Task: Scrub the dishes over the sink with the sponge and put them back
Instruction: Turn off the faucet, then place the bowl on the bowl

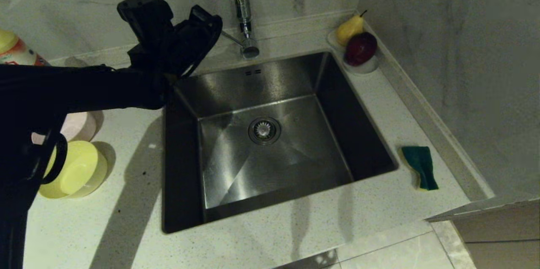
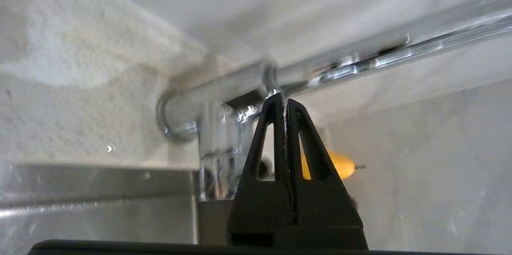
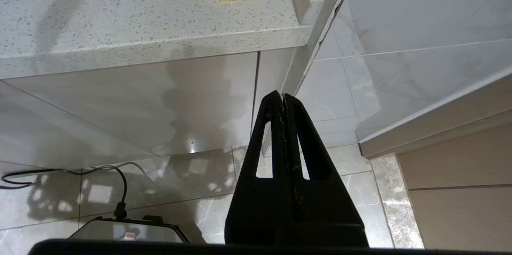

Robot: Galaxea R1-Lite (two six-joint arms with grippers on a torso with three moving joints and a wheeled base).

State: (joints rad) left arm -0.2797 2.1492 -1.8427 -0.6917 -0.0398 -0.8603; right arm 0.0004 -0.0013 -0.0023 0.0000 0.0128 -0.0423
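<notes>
Pale speckled countertop (image 1: 126, 218) wraps around the sink (image 1: 185, 201), a deep square steel basin with a round drain strainer (image 1: 264, 130) in the middle of its floor and nothing else inside. A chrome faucet (image 1: 242, 12) rises behind the basin against the marbled wall.

On the counter to the left of the basin sit the dishes: a yellow bowl (image 1: 80, 172) lying tilted, and behind it a pale pink bowl (image 1: 80, 125), both partly covered by the robot's dark left arm. I cannot make out a blue bowl. A bottle (image 1: 14, 49) with a yellow cap stands at the far left by the wall.

The sponge (image 1: 419, 167) lies on the counter to the right of the basin, green side up with a sliver of yellow showing, well apart from the bowls. In the far right corner a small white dish (image 1: 366, 66) holds a yellow pear (image 1: 349, 28) and a dark red fruit (image 1: 361, 47).

The left gripper (image 2: 283, 101) is raised over the basin's back left corner, near the faucet base, its fingers pressed together with nothing between them. The right gripper (image 3: 282, 97) hangs in front of the cabinet, above the counter's height, pointing at the tiled floor, fingers likewise pressed together and empty.
</notes>
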